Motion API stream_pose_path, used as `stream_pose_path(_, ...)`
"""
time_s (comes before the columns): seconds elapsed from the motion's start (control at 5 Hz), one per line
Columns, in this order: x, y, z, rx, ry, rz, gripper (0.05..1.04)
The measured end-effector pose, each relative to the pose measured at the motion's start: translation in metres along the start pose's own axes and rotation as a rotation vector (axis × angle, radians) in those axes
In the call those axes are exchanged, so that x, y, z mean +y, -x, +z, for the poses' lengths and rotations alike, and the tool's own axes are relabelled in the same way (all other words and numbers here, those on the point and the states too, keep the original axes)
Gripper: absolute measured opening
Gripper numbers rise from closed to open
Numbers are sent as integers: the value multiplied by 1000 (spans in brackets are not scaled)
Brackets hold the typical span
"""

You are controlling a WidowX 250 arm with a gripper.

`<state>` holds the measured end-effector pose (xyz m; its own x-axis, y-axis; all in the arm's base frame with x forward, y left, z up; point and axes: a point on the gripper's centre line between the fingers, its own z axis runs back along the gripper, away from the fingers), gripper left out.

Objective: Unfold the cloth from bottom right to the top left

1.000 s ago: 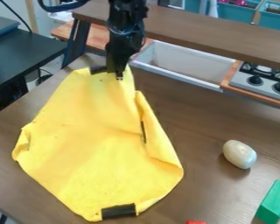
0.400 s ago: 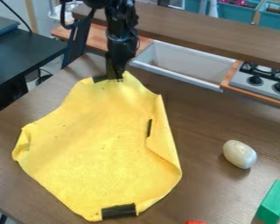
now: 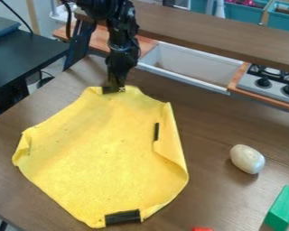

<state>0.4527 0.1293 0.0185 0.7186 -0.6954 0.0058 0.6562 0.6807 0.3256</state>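
Though unclear whether apart or clamped, claw (image 3: 115, 89) at yellow cloth (image 3: 101, 158), brown table (image 3: 216, 128) beneath, white sink (image 3: 186, 62) beyond.

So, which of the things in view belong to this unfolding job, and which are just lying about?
For the job:
- large yellow cloth with black strips
- black robot pincer, at the cloth's far edge

Just lying about:
- glossy off-white egg-shaped object
- green rectangular block
- small red piece

Tabletop (image 3: 222, 128): brown, wood-grained
Sink (image 3: 192, 63): whitish, at upper center
Stove (image 3: 246, 81): pale, black-knobbed
Shelf (image 3: 231, 35): raised, brown
Side table (image 3: 26, 52): dark, upper left
Bins (image 3: 242, 12): teal
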Motion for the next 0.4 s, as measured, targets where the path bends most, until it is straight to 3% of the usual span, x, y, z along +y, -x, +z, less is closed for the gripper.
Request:
stream_pose_path(0.2,-8,2,1,-39,24,-7,822)
stream_pose_path(0.4,-1,6,34,-102,-36,7,995)
